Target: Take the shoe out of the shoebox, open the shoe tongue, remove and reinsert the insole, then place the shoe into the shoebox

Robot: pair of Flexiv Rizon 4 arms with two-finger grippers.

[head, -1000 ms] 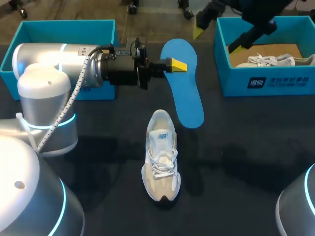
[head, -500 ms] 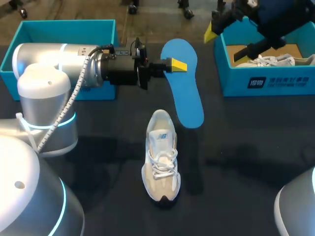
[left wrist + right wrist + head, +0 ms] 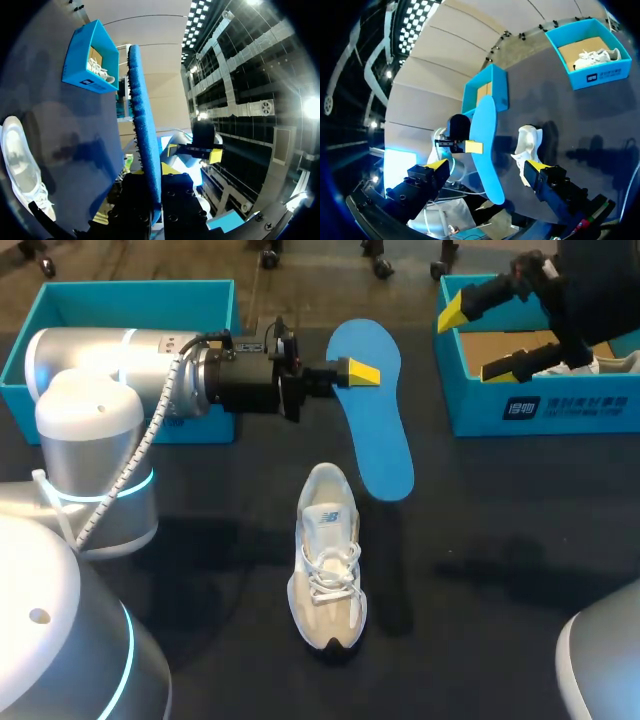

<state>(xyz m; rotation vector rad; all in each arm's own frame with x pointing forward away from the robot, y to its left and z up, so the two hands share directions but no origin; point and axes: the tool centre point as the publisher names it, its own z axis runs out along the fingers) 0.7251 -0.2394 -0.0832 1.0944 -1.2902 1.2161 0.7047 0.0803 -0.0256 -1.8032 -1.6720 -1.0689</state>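
Well, there are two blue cardboard boxes, two shoes and one insole. The left box [image 3: 130, 290] is at one side of the dark table [image 3: 500, 540], the right box [image 3: 540, 405] at the other. One white and tan shoe [image 3: 328, 560] with laces lies on the table between them. The other shoe [image 3: 594, 56] sits in the right box. The left gripper [image 3: 362, 372] pinches the long, flat, blue insole [image 3: 380, 440] by its edge. The right gripper [image 3: 478, 340] has its fingers spread wide over the right box's corner.

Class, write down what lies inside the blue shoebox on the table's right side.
Inside the right shoebox lies a white shoe on a brown liner. In the head view my right arm covers most of the shoe, so its full shape cannot be seen there.
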